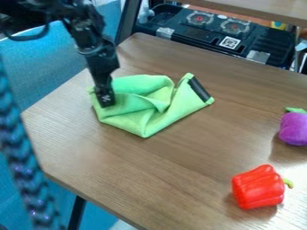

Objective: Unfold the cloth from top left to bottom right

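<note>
Camera view: gripper [106,102] touching the green cloth [141,123], clenched or released I can't tell.

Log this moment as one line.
hand: at left side of cloth | cloth: green, partly folded, rumpled, dark strip at right end | unfolding: incomplete | also on table: red pepper, purple eggplant

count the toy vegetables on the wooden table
2: a shiny red bell pepper at lower right; a rounded purple eggplant above it, at the right edge. The crumpled green cloth could hide more.
</note>
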